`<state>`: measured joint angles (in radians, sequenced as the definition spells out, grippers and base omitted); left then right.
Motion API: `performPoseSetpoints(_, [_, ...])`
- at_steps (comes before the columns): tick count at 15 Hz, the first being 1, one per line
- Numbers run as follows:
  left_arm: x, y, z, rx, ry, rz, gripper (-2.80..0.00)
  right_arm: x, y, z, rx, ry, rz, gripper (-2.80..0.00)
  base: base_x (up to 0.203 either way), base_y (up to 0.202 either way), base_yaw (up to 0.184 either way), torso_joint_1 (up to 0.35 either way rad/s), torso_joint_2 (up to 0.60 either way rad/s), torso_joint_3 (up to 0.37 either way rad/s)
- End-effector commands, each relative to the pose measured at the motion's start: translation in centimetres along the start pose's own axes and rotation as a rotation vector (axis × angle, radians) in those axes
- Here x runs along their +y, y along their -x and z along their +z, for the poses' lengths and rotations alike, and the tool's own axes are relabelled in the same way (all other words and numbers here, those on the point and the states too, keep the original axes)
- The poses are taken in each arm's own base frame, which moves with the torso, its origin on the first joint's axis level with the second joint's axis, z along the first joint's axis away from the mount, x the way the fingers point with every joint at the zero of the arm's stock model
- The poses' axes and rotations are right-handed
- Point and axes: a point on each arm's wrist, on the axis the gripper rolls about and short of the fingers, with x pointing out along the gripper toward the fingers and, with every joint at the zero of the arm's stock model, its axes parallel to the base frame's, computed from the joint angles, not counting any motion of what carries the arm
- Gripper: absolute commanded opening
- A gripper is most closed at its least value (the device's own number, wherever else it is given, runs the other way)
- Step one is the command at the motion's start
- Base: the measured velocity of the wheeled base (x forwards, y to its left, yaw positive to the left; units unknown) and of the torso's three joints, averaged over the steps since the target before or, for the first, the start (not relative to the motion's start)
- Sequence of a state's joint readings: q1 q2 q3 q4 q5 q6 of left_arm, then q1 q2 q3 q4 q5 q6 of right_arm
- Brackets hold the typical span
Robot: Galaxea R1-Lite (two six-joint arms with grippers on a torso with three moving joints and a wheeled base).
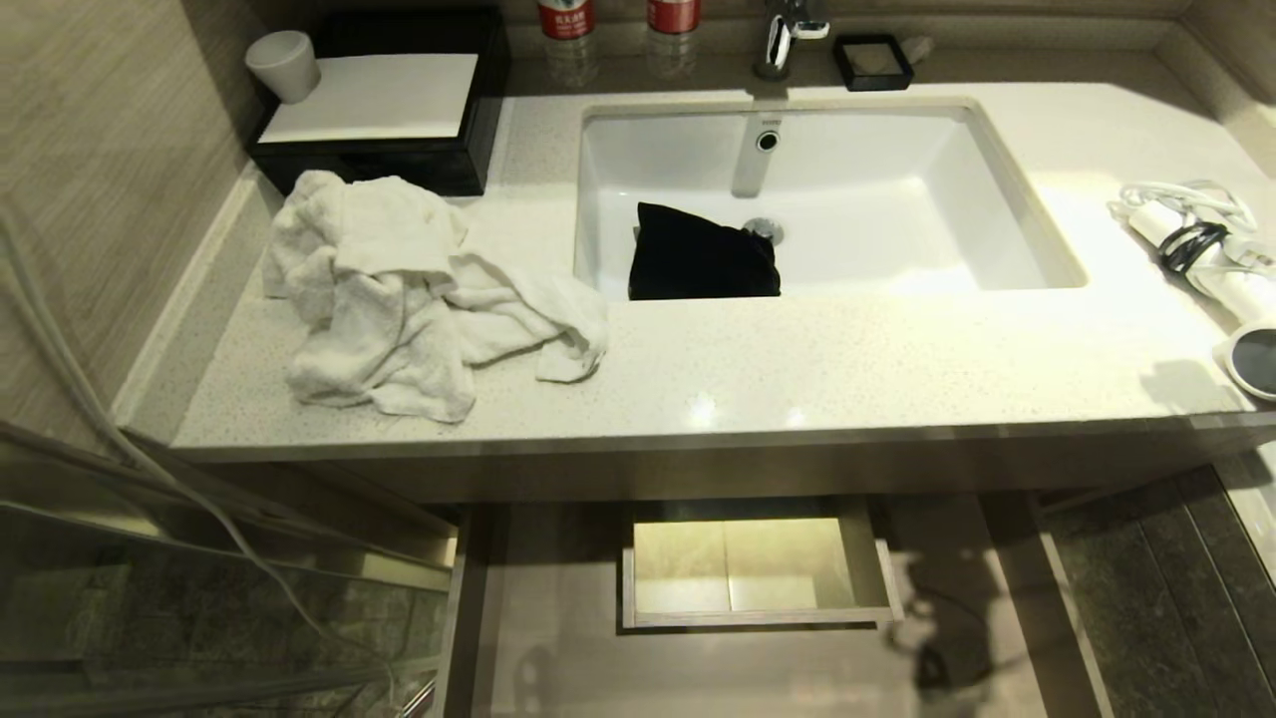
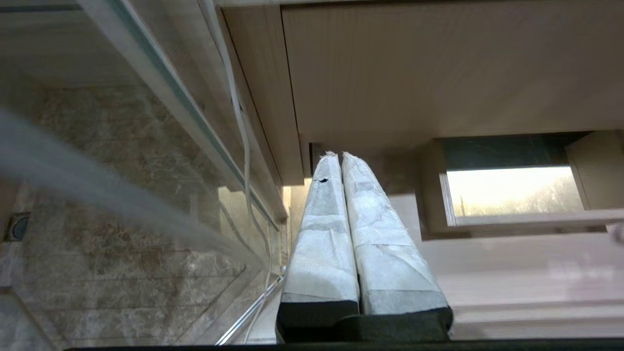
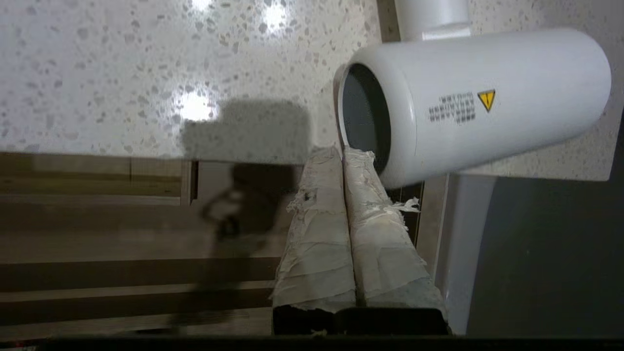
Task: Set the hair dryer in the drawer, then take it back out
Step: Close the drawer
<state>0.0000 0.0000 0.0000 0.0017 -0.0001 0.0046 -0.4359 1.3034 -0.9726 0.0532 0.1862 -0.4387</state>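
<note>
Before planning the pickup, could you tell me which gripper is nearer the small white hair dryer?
Right. The right gripper sits shut at the small white hair dryer's dark grille end; the left gripper hangs below the counter, beside the drawer.

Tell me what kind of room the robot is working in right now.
Most likely a bathroom, perhaps a hotel's: a vanity countertop with an inset white sink and faucet, a crumpled white towel, and a hair dryer.

the left gripper point(image 2: 340, 156), wrapped in white tape, has its fingers pressed together; the tape-wrapped right gripper point(image 3: 341, 151) likewise, holding nothing.
</note>
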Motion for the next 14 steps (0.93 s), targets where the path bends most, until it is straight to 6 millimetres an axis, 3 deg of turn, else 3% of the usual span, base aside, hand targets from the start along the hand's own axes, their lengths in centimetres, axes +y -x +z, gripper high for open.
performPoseSetpoints(1, [0.0, 0.0, 0.0, 0.001, 0.000, 0.000, -2.80, 0.4, 0.7, -0.5, 0.000, 0.001, 0.005, -2.80, 0.000, 0.000, 0.000, -0.306, 0.14, -0.173])
performPoseSetpoints(14, [0.0, 0.0, 0.0, 0.001, 0.000, 0.000, -2.80, 2.7, 2.7, -3.4, 0.034, -0.071, 0.044, -2.80, 0.000, 0.000, 0.000, -0.302, 0.06, -0.234])
